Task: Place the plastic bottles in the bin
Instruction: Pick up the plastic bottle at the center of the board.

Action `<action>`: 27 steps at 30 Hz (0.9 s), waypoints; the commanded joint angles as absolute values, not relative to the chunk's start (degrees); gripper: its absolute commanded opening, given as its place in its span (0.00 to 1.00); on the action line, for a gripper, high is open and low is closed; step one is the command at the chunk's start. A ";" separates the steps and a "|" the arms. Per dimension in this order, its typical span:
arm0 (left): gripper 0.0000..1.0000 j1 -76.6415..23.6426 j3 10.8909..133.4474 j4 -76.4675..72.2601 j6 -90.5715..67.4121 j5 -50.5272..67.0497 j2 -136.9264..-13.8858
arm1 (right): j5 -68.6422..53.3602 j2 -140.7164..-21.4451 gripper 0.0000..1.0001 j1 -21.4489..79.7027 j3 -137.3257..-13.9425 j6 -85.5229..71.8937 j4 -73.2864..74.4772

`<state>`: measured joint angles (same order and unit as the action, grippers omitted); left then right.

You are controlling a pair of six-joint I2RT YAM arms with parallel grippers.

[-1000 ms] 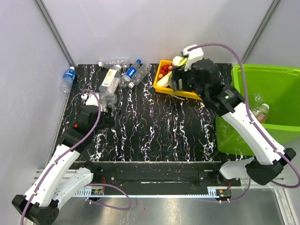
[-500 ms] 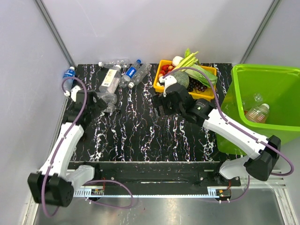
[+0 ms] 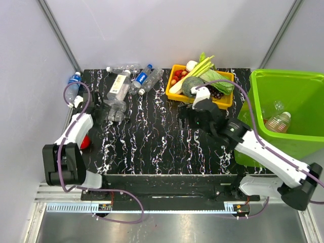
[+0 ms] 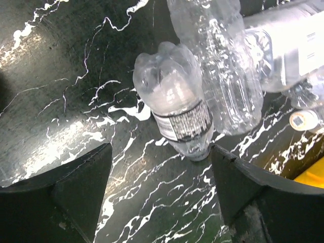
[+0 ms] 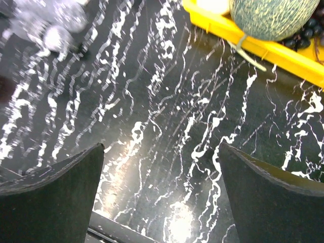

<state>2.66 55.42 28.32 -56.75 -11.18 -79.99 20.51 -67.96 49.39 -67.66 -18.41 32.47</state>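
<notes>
Several clear plastic bottles (image 3: 121, 87) lie in a heap at the table's far left. One blue-labelled bottle (image 3: 74, 84) lies off the table's left edge. My left gripper (image 3: 108, 112) is open and empty, right at the near end of the heap. In the left wrist view it (image 4: 161, 167) is open around the end of a clear bottle with a dark label (image 4: 174, 104), which lies next to a crumpled bottle (image 4: 223, 71). My right gripper (image 3: 188, 115) hangs open and empty (image 5: 162, 152) over bare table. The green bin (image 3: 304, 83) stands at the right with a bottle (image 3: 281, 120) in it.
A yellow tray (image 3: 174, 93) of vegetables and fruit sits at the back centre, just behind my right gripper. Its edge (image 5: 263, 46) and a melon (image 5: 273, 17) show in the right wrist view. A loose bottle cap (image 4: 304, 119) lies by the heap.
My right gripper came away from above the yellow tray and moved lower, in front of it. My left arm folded toward the left edge, with its gripper staying at the bottle heap.
</notes>
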 commanded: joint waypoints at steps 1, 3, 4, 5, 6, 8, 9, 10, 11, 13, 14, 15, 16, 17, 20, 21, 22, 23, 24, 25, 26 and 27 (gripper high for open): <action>0.81 3.78 58.62 21.80 -59.59 -12.74 -84.01 | 19.69 -60.30 0.99 49.57 -65.40 -19.95 25.67; 0.81 4.30 60.20 20.48 -58.28 -11.70 -87.17 | 18.46 -58.98 1.00 49.57 -64.60 -19.51 24.79; 0.81 4.57 61.51 20.57 -57.58 -11.17 -88.84 | 18.11 -58.80 0.99 49.57 -64.60 -19.16 24.79; 0.81 4.83 63.00 21.00 -57.05 -10.47 -90.77 | 17.84 -58.80 1.00 49.57 -64.69 -18.99 24.79; 0.81 5.01 64.06 21.61 -56.95 -10.11 -92.62 | 17.67 -59.06 0.99 49.57 -64.69 -18.72 24.79; 0.81 5.36 65.56 22.85 -57.30 -9.85 -95.09 | 17.93 -59.94 0.99 49.57 -64.69 -17.85 24.70; 0.80 5.36 65.74 22.59 -57.39 -9.58 -95.71 | 18.45 -60.38 0.99 49.57 -64.69 -17.41 24.78; 0.78 5.36 65.39 22.41 -57.83 -9.49 -96.06 | 19.33 -60.90 1.00 49.57 -64.77 -17.23 24.96; 0.77 5.36 65.04 22.24 -58.27 -9.41 -96.33 | 19.60 -61.17 0.99 49.57 -64.78 -17.05 25.13; 0.75 5.36 63.11 20.84 -58.54 -8.79 -96.59 | 19.25 -61.87 0.99 49.57 -64.86 -16.88 24.96; 0.75 5.36 62.24 20.48 -58.54 -8.35 -96.94 | 19.16 -62.05 0.99 49.57 -64.95 -16.88 24.79; 0.74 5.36 61.97 20.30 -58.19 -7.83 -97.47 | 18.90 -62.31 0.99 49.57 -64.95 -17.05 24.52; 0.72 5.36 61.70 21.00 -57.92 -7.39 -98.25 | 18.98 -62.31 0.99 49.57 -64.95 -17.31 24.17; 0.70 5.36 61.35 21.61 -57.92 -6.77 -98.78 | 18.90 -62.58 1.00 49.57 -65.04 -17.40 24.08; 0.64 5.27 58.81 21.45 -57.57 -5.45 -98.18 | 18.81 -62.84 1.00 49.57 -65.13 -17.49 23.91; 0.63 5.27 57.93 21.36 -57.48 -5.28 -97.30 | 18.81 -62.84 0.99 49.57 -65.04 -17.49 23.99; 0.62 5.27 56.79 21.18 -57.39 -5.19 -96.34 | 18.81 -62.84 0.99 49.57 -64.95 -17.58 23.99; 0.61 5.27 55.73 21.01 -57.13 -5.36 -95.37 | 18.81 -62.84 0.99 49.57 -64.86 -17.67 23.91; 0.58 5.27 54.94 20.92 -56.78 -5.62 -94.32 | 18.81 -62.75 0.99 49.57 -64.78 -17.93 23.91; 0.55 5.19 54.24 21.00 -56.52 -5.62 -93.35 | 18.81 -62.67 0.99 49.48 -64.78 -18.19 23.91; 0.51 5.27 53.71 21.09 -56.25 -5.28 -92.30 | 18.63 -62.67 0.99 49.57 -64.69 -18.37 23.82; 0.47 5.27 53.09 21.18 -55.99 -4.75 -91.15 | 18.46 -62.67 0.99 49.57 -64.69 -18.63 23.82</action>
